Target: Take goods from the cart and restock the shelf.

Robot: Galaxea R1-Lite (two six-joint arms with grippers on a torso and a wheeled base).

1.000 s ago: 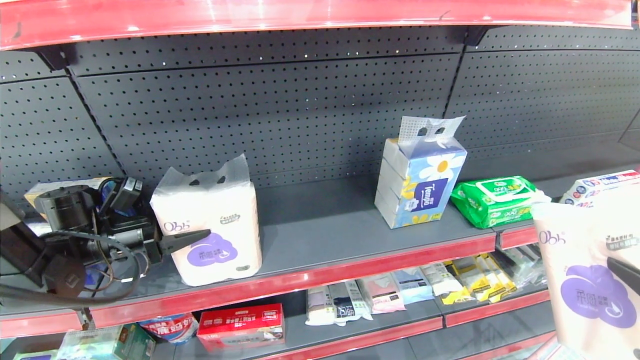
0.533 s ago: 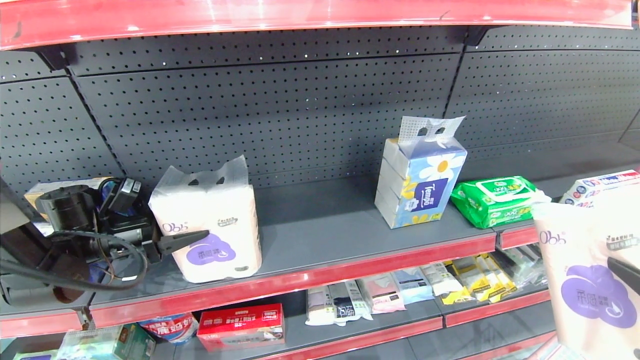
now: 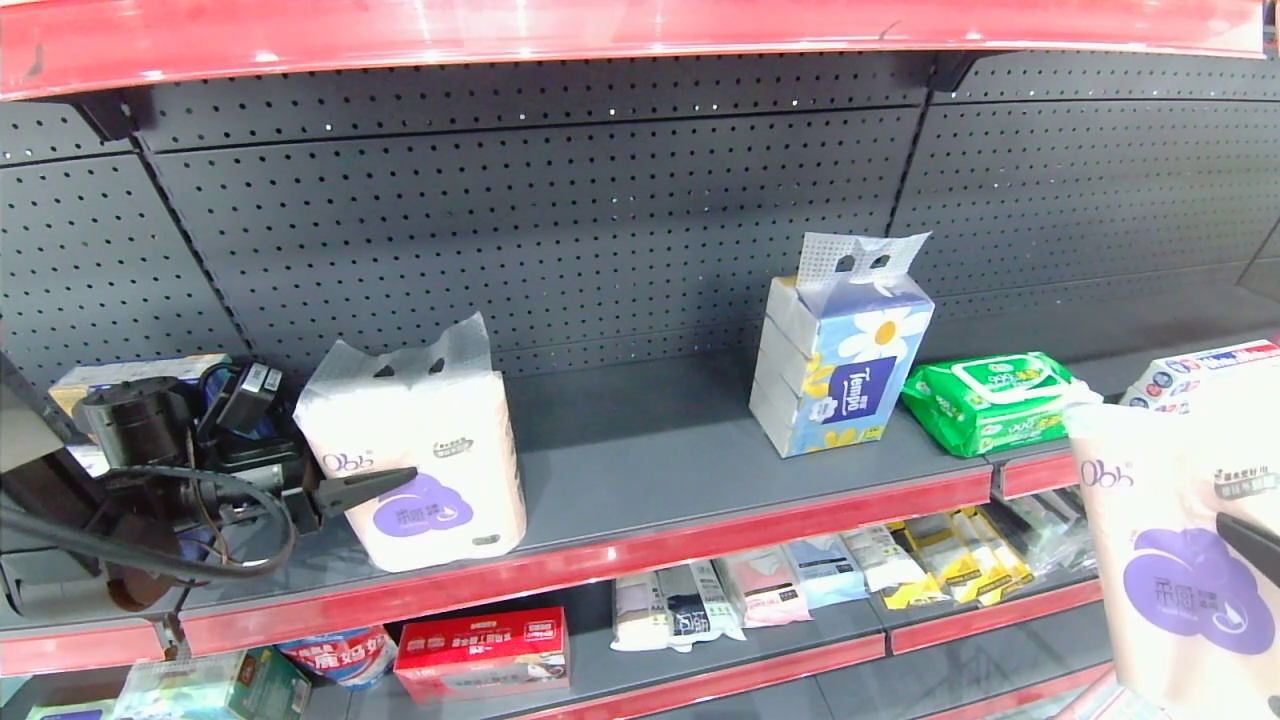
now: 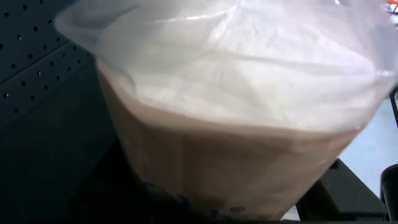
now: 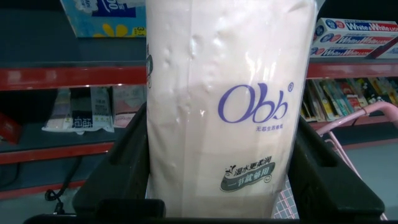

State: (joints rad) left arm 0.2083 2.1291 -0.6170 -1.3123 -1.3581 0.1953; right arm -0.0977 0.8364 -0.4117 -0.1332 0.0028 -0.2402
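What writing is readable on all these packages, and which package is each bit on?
"Obb": raised white pack.
"Obb": white pack on the shelf.
"Tempo": blue tissue pack.
"White": long white box.
Too small or blurred to read: the fine print on both white packs, the green wipes pack, the red box on the lower shelf.

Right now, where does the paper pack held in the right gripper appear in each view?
Head view: held pack at the lower right edge, in front of the shelf.
Right wrist view: held pack upright in the middle.
Left wrist view: the close pack here is the other pack, standing on the shelf.
Shared landmark: blue flowered tissue pack, on the shelf in head view, behind the held pack in right wrist view.
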